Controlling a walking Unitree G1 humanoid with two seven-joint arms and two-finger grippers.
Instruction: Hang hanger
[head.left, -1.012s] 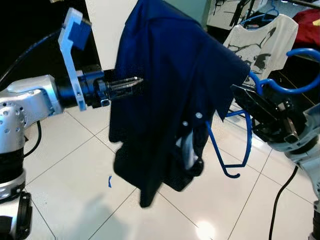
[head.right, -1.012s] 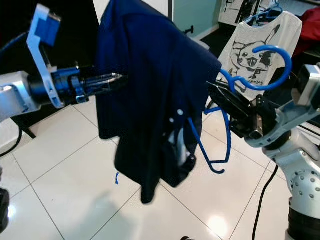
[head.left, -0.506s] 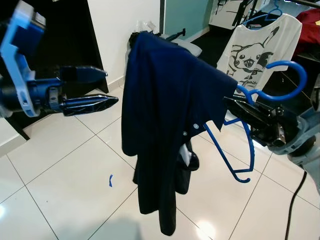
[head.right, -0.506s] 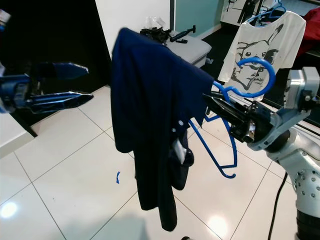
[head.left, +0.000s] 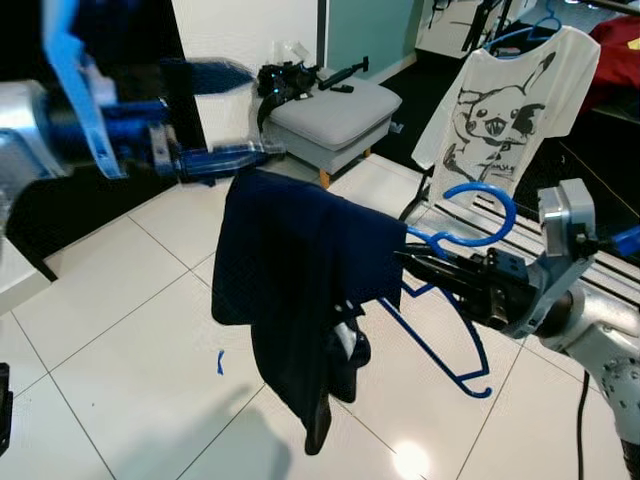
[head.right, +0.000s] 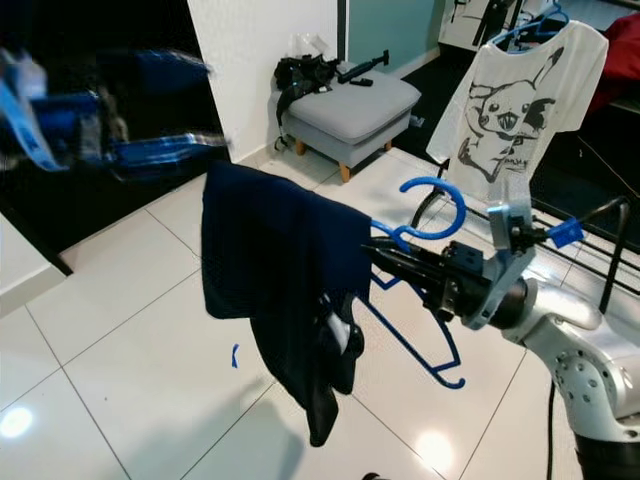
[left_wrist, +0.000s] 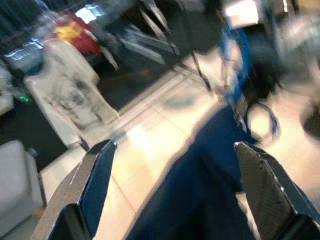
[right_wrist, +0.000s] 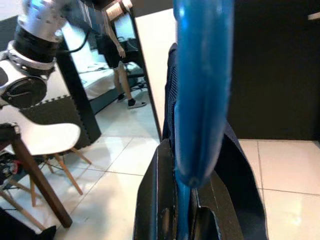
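Right eye view: right gripper (head.right: 392, 258) clamped on blue hanger (head.right: 425, 235), carrying navy shirt (head.right: 275, 290); left gripper (head.left: 235, 110) apart, clear.

My left gripper (head.left: 235, 115) is raised far left, fingers spread; my right gripper (head.left: 425, 265) reaches leftward, fingers clamped.

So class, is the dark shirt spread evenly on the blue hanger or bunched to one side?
Bunched: the dark shirt droops off one end of the blue hanger, whose other arm is bare.

White tile floor (head.left: 120, 330): grey footstool (head.left: 335, 112), blue tape scrap (head.left: 220, 362)
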